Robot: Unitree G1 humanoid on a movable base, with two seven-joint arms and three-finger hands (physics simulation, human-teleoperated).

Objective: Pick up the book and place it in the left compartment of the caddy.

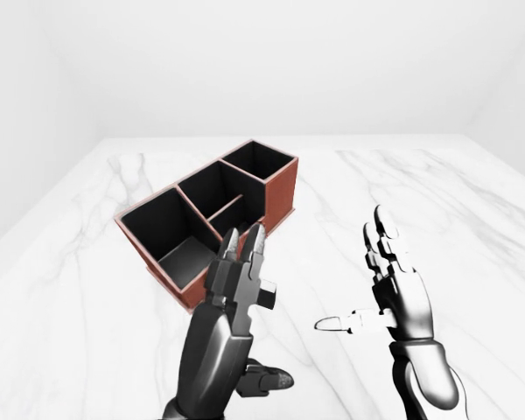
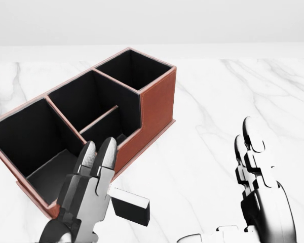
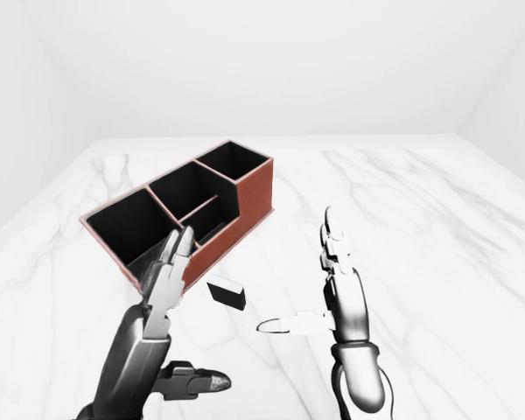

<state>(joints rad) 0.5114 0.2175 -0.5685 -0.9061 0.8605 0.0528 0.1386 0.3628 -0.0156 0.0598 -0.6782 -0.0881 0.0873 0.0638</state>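
Note:
A small black book with white page edges [image 2: 130, 205] lies on the marble table [image 2: 218, 116], just below the caddy's red-brown wall [image 2: 157, 104]. The caddy has black compartments; its left compartment [image 2: 25, 134] holds nothing. My left hand [image 2: 98, 162] is open with its fingers held straight, right beside the book on its left; the right-eye view shows a gap between them [image 3: 226, 293]. My right hand [image 1: 359, 280] is open and empty, fingers up and thumb pointing left, to the right of the book.
The caddy's middle section is split by a low divider [image 2: 99, 121], and a taller compartment [image 2: 134, 68] stands at its upper right end. White walls enclose the table at the top of the eye views.

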